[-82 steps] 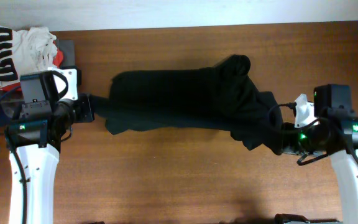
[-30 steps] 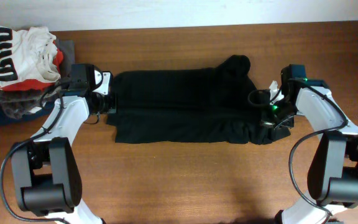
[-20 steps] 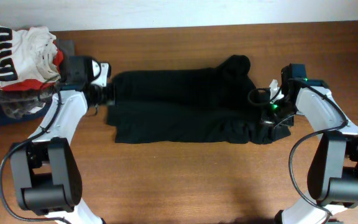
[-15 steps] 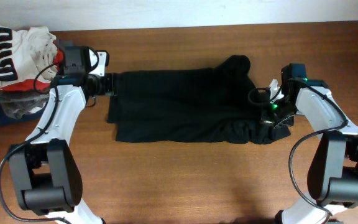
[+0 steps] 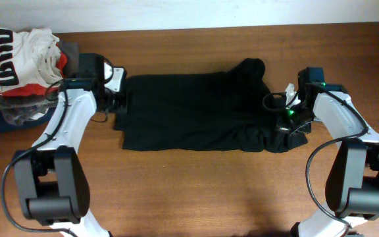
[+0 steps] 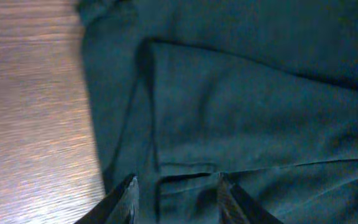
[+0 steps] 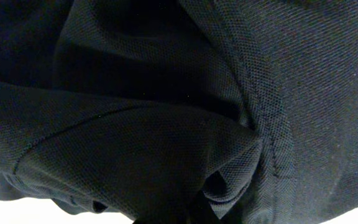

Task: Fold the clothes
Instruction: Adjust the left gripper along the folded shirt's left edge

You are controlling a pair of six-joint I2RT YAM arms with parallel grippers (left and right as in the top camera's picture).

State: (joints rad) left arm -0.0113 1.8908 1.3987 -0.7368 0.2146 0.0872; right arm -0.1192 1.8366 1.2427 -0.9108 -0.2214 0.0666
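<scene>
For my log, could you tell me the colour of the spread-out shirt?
The T-shirt is plain black; overhead shows it best.

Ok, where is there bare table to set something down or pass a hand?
Free: the wide table strip between the black T-shirt and the near edge; a thinner strip behind it. Crowded: far left, garment pile and left gripper at the shirt's edge.

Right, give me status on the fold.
Left end effector open over edge of black T-shirt. Right end effector in bunched fabric, state unclear. Garment pile apart, not in way.
</scene>
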